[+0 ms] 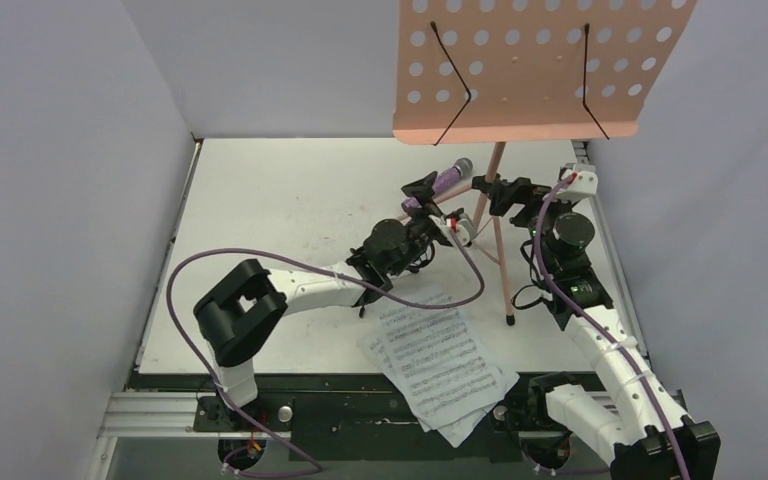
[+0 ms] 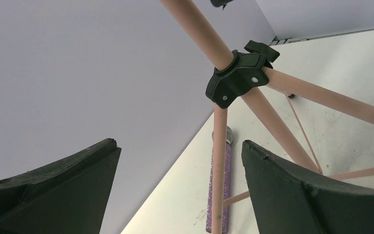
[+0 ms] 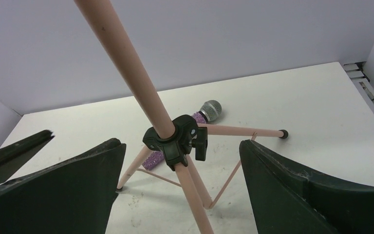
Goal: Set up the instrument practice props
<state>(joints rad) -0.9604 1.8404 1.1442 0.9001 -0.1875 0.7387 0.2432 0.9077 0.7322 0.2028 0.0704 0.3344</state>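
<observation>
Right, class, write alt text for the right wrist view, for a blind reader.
A pink tubular music stand with black plastic hub and tripod legs stands on a white table, framed by the open right gripper. A glittery purple microphone with grey mesh head lies behind.

Left pincer (image 2: 179, 146): dark fingers (image 2: 58, 190) at 7 and 5 o'clock, spread wide, nothing gripped.
Pink music stand (image 2: 195, 27): the pole slants from 12 o'clock into a black hub (image 2: 236, 78) at 1 o'clock.
Legs (image 2: 218, 146): three leave the hub toward 6, 4 and 3 o'clock, linked by thin braces. The 6 o'clock leg runs between the fingers, touching neither.
Microphone (image 2: 227, 185): glittery purple, lying on the white bench (image 2: 350, 58) behind that leg, grey head toward 12 o'clock.
Wall (image 2: 78, 63): grey, from 9 to 12 o'clock.
</observation>
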